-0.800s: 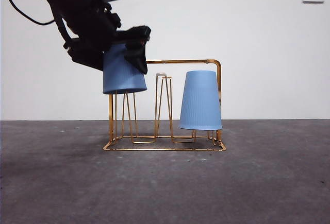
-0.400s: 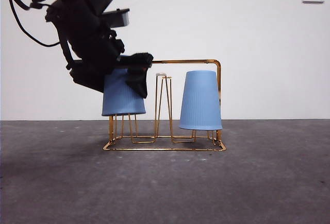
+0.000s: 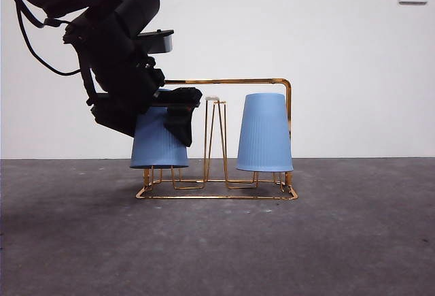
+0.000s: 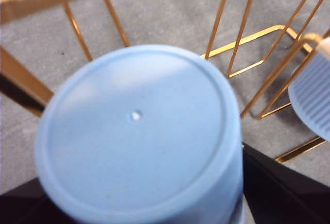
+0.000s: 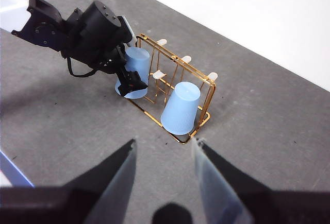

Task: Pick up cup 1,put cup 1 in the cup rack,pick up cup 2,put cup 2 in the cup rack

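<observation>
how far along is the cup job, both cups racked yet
One blue cup already hangs upside down on the cup rack. The left gripper is shut on the second cup, low over its peg. Left: release and withdraw. The right gripper waits open above.

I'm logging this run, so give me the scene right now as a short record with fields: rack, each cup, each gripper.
rack: shiny gold wire cup rack on the grey table
held cup: blue plastic cup, upside down, low over a rack peg
placed cup: second blue ribbed cup, upside down on a peg
left gripper: shut on the held cup
right gripper: open, away from the rack
</observation>
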